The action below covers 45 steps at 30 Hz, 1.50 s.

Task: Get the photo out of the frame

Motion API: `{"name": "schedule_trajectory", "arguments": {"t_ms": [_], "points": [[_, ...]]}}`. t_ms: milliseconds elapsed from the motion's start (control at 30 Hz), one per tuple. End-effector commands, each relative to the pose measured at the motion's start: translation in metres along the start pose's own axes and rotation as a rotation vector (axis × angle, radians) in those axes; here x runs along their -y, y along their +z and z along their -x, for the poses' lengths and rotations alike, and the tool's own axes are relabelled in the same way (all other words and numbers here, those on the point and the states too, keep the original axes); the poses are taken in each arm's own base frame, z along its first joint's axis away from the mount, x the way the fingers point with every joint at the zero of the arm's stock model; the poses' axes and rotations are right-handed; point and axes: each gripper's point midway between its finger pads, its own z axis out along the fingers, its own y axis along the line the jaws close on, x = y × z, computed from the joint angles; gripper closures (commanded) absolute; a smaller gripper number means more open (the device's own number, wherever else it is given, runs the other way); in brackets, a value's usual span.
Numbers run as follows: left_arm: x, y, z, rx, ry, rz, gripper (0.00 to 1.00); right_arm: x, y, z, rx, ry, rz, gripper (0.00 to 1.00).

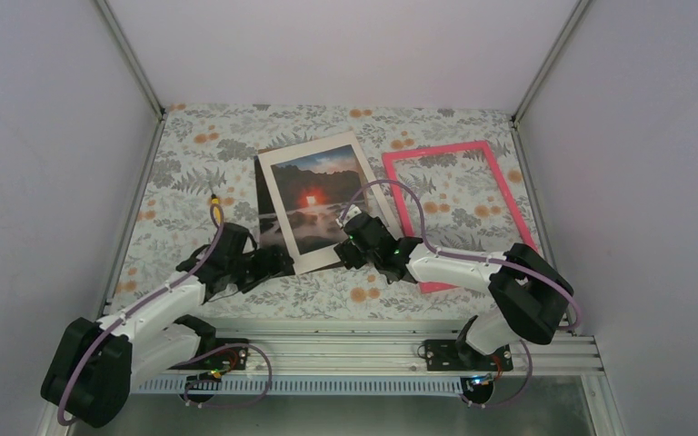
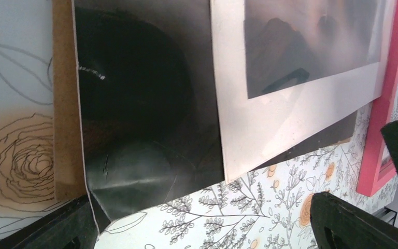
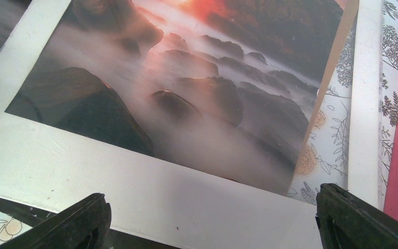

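Observation:
The photo (image 1: pixel 314 195), a print of a dark landscape with a red sun, lies out of the frame at the table's centre, partly under a separate white mat lying askew. The pink frame (image 1: pixel 500 195) lies empty to its right, with the cloth showing through it. My right gripper (image 1: pixel 347 238) is open and empty just above the mat's near white border (image 3: pixel 186 192). My left gripper (image 1: pixel 277 263) is open and empty over the cloth at the photo's near corner (image 2: pixel 134 176). The photo (image 2: pixel 290 119) and the frame (image 2: pixel 381 150) also show in the left wrist view.
A brown board edge (image 2: pixel 65 104) shows under the photo. The floral tablecloth (image 1: pixel 191 163) covers the table. White walls with metal posts (image 1: pixel 156 113) close in the left, right and back. The arms' rail (image 1: pixel 354 350) runs along the near edge.

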Motion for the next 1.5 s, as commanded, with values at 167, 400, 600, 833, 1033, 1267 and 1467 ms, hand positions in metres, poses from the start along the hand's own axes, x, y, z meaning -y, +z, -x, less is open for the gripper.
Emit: {"name": "schedule_trajectory", "arguments": {"t_ms": [167, 400, 600, 833, 1033, 1267, 1467], "points": [[-0.003, 0.005, 0.007, 0.084, -0.075, -0.061, 0.0, 0.004, -0.003, 0.006, 0.022, 0.031, -0.002, 0.11], [0.009, 0.003, 0.016, 0.137, -0.073, -0.14, 0.01, 0.003, -0.003, 0.006, 0.021, 0.029, 0.002, 0.11], [0.015, -0.005, 0.021, 0.169, -0.067, -0.15, 0.05, 0.002, -0.002, 0.005, 0.02, 0.027, 0.005, 0.11], [0.017, -0.007, 0.028, 0.194, -0.046, -0.141, 0.08, 0.001, -0.001, 0.006, 0.016, 0.025, 0.007, 0.11], [0.021, 0.0, 0.041, 0.213, -0.032, -0.167, 0.1, 0.001, -0.003, 0.005, 0.017, 0.025, 0.01, 0.11], [0.03, 0.004, 0.062, 0.233, -0.019, -0.222, 0.21, 0.001, -0.005, 0.005, 0.02, 0.026, 0.017, 0.11], [0.028, 0.01, 0.08, 0.253, -0.011, -0.223, 0.32, 0.001, -0.006, 0.006, 0.025, 0.026, 0.022, 0.1]]}}
